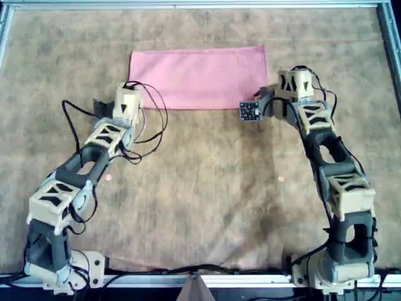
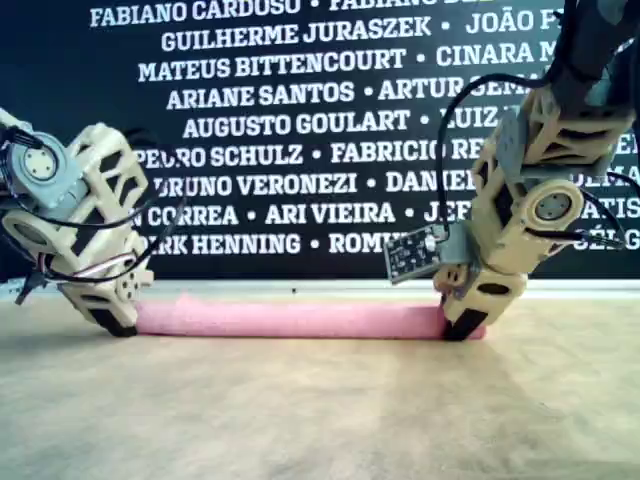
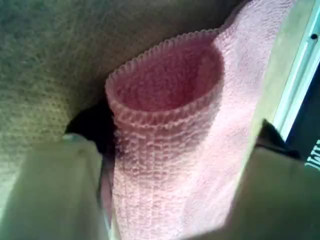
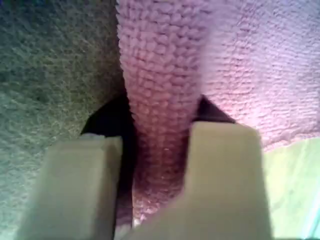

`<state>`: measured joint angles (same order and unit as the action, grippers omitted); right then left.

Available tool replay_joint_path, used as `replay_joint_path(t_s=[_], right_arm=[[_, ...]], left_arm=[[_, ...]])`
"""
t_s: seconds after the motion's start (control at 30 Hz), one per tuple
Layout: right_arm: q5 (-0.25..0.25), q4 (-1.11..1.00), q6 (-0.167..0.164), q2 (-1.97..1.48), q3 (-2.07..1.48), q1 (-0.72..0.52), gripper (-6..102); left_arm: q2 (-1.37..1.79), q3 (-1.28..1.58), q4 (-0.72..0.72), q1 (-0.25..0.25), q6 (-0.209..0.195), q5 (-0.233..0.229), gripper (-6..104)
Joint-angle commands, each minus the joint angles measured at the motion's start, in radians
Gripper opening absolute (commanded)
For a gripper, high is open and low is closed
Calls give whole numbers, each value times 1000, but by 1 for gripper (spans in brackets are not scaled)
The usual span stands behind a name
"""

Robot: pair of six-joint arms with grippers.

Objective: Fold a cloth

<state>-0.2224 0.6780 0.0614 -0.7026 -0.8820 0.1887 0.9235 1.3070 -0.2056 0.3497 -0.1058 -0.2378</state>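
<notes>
Between the grippers: bare mat [image 1: 200, 188] along the near edge of the cloth [image 1: 199, 76]; open passage.
At left gripper [image 1: 128, 94]: jaws filled with a cloth fold; loose cables [image 1: 150, 125] just beside it.
At right gripper [image 1: 276, 94]: cloth pinched; small board [image 1: 249, 111] juts inward.
Beyond both: the rest of the cloth, then bare mat and the table rail [image 1: 188, 5].

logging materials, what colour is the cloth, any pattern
Plain pink cloth, no pattern; clearest in the overhead view.

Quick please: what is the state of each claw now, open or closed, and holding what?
Left claw: open around the pink cloth, at a rolled-up corner.
Right claw: closed on the cloth, pinching a fold.
</notes>
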Motion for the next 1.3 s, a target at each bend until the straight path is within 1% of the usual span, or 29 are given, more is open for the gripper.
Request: replay_joint_path(t_s=[0.0,0.1,0.13,0.17,0.27,0.3,0.33,0.37,0.4,0.43,0.5,0.6,0.73,0.93,1.1,1.27], right_arm=[[-8,15,8,-49,72,-12,28],[-9,14,8,-49,72,-15,18],[-9,20,8,-49,72,-15,14],[-9,25,8,-49,72,-15,10],[-11,25,8,-51,72,-15,-2],[-11,25,8,-51,72,-15,-4],[-11,25,8,-51,72,-17,-3],[-11,25,8,-51,72,-17,-2],[-11,25,8,-51,72,-17,-1],[-11,25,8,-52,72,-17,-1],[-11,26,8,-54,72,-17,-1],[-11,28,9,-87,49,-15,-1],[-9,38,9,-137,29,-15,-1],[-9,118,9,-206,-18,0,-1],[-2,121,9,-225,-64,2,-1],[-9,124,9,-293,-155,3,-1]], left_arm=[[44,-40,23,18,6,0,77],[46,-44,23,18,6,0,57],[46,-51,25,18,5,0,48],[46,-57,38,17,-8,0,39],[46,-61,81,5,-11,0,11],[46,-61,112,5,-11,-5,3],[46,-60,141,5,-11,-11,-3],[46,-52,153,5,-2,-11,-5],[46,-41,164,5,0,-12,-4],[46,-40,164,5,-9,-12,-1],[46,-37,164,5,-2,-2,2],[48,-11,164,15,3,-15,2],[97,81,164,20,5,0,2],[183,224,164,20,5,0,2],[230,288,164,20,5,0,2],[307,351,164,21,5,0,2]])
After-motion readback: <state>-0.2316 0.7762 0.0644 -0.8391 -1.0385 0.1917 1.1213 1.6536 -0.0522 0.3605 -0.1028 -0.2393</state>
